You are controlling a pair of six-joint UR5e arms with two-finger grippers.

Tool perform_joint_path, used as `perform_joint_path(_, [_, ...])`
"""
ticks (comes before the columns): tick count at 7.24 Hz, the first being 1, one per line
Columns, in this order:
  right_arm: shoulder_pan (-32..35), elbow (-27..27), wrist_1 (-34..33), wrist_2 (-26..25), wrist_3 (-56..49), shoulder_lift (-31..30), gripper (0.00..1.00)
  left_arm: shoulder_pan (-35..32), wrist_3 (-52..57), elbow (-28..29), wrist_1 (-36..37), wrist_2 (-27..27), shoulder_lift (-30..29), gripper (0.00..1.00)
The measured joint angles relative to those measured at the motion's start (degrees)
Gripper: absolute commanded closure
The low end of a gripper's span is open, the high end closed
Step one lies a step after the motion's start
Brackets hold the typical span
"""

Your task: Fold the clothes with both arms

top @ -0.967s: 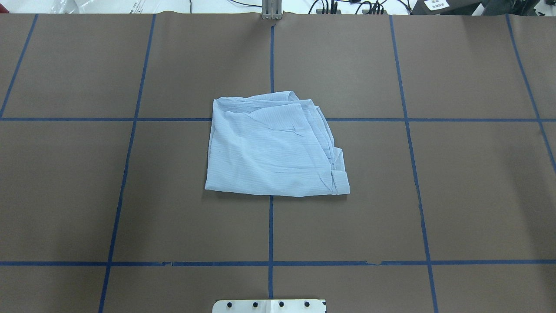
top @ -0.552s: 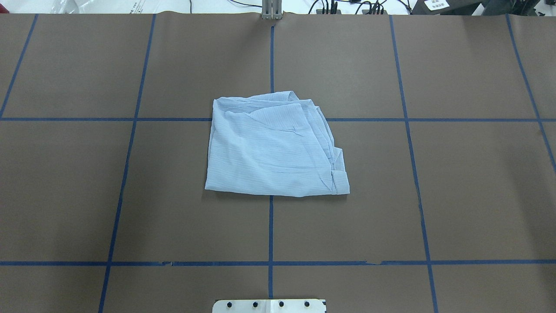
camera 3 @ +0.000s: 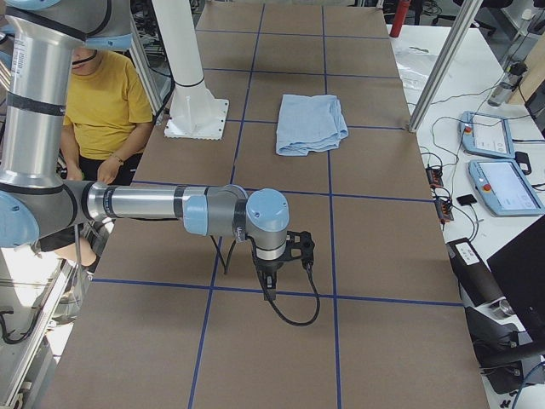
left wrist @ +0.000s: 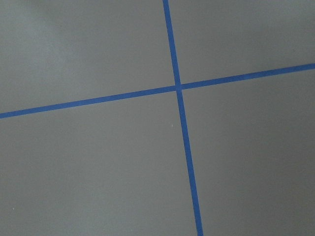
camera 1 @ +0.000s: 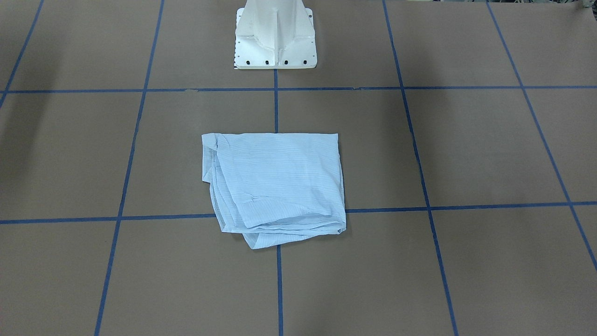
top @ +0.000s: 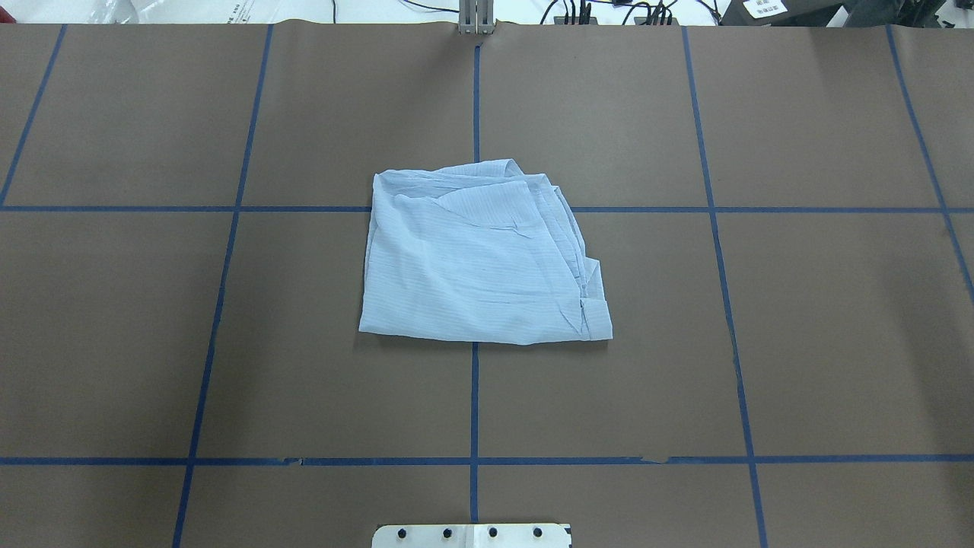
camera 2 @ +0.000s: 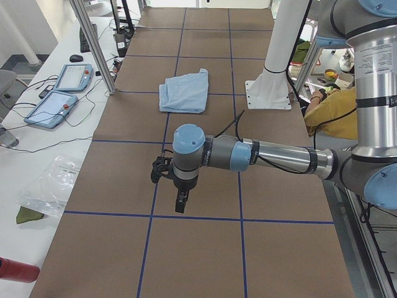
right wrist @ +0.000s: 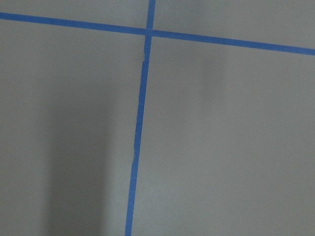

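Table [top: 837,342]: brown, taped grid. Left arm [camera 2: 279,155] and right arm [camera 3: 145,203] hang over its ends, well apart from the shirt [top: 479,259], which lies folded at centre.

Left gripper [camera 2: 180,203], right gripper [camera 3: 266,285]: you cannot tell whether parted or closed.

Risk: thin layers at the shirt's ragged edge [top: 574,243] slide if you pinch there. One dragged layer would undo the fold.

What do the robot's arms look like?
The left arm and right arm are silver-grey tubes with light blue round joint caps and black bands. Black cables run to the small black left gripper and right gripper.
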Motion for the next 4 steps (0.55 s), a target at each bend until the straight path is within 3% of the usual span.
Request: perform_joint_path(4, [0.0,0.0,0.0,-0.2,0.0,0.0,0.0,0.1,0.2,2.9,-0.1,0.2,0.5,0.0])
